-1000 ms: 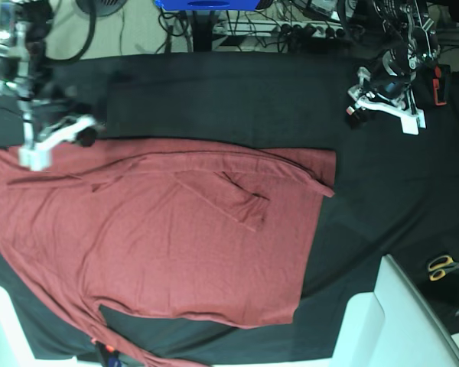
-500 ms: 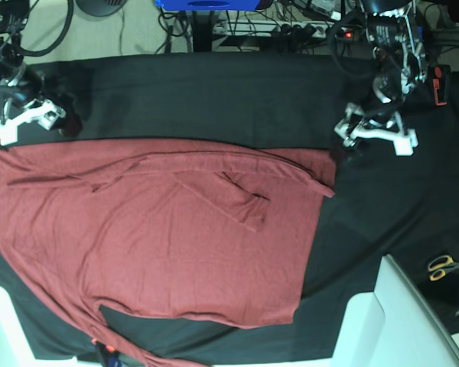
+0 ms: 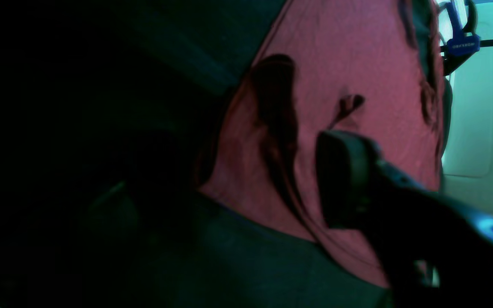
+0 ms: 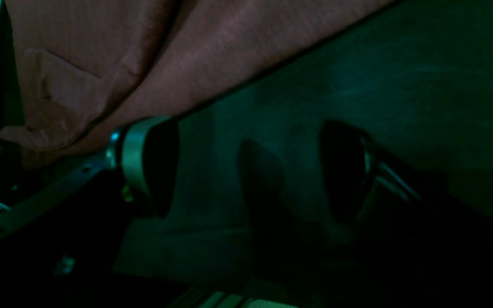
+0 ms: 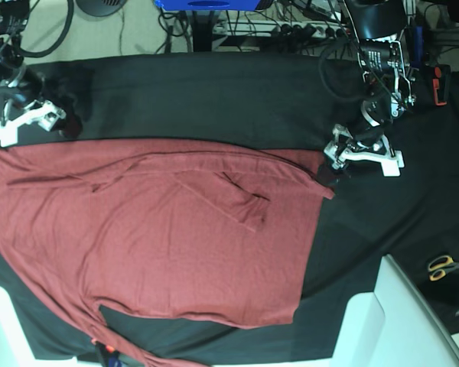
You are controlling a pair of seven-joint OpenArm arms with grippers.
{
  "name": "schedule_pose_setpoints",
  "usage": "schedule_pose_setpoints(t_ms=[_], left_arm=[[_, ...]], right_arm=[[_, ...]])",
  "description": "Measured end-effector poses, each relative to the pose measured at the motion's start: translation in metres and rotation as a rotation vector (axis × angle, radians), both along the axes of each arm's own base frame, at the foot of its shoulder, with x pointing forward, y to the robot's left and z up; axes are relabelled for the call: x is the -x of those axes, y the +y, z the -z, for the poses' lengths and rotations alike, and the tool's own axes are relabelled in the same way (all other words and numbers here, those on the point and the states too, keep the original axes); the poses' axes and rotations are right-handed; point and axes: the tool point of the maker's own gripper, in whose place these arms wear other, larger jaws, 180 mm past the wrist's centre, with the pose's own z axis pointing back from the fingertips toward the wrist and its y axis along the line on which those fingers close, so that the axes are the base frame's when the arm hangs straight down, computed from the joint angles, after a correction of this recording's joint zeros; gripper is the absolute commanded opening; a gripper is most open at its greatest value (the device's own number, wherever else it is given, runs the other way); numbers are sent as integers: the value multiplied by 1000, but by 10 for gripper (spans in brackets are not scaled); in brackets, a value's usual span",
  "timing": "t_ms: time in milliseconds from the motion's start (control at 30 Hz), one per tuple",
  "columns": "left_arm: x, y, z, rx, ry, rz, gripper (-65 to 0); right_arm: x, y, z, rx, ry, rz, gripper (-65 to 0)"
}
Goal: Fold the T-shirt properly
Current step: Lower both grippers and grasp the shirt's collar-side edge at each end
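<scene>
The brick-red T-shirt [image 5: 176, 237] lies spread on the black tablecloth [image 5: 214, 99], with a sleeve folded across its chest. My left gripper [image 5: 362, 159] hangs open just right of the shirt's upper right corner [image 5: 325, 176]. In the left wrist view that gripper [image 3: 229, 188] is over the shirt's edge [image 3: 336, 64], one dark finger [image 3: 343, 179] plain, the other lost in shadow. My right gripper [image 5: 27, 122] is open above the shirt's top left edge. In the right wrist view its fingers [image 4: 150, 164] stand wide over bare black cloth, with the shirt [image 4: 144, 51] just beyond.
Yellow-handled scissors [image 5: 446, 266] lie at the right edge. A white board [image 5: 398, 321] juts in at the bottom right. Cables and a blue frame [image 5: 206, 4] run along the far edge. A small orange item [image 5: 105, 352] peeks out at the bottom.
The left gripper has come down and left to the shirt's upper right corner. The right gripper drew up and left off the shirt, opened, then held still. The shirt has not moved.
</scene>
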Motion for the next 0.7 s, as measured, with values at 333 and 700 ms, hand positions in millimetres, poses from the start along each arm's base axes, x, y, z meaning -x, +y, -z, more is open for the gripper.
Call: schedule_pose_setpoints(t_ms=[333, 700], left_arm=[[6, -2, 6, 9, 30, -2, -400], [7, -5, 10, 9, 57, 14, -650]], right_arm=[[0, 0, 0, 0, 0, 0, -176], [10, -93, -25, 48, -86, 343, -176]])
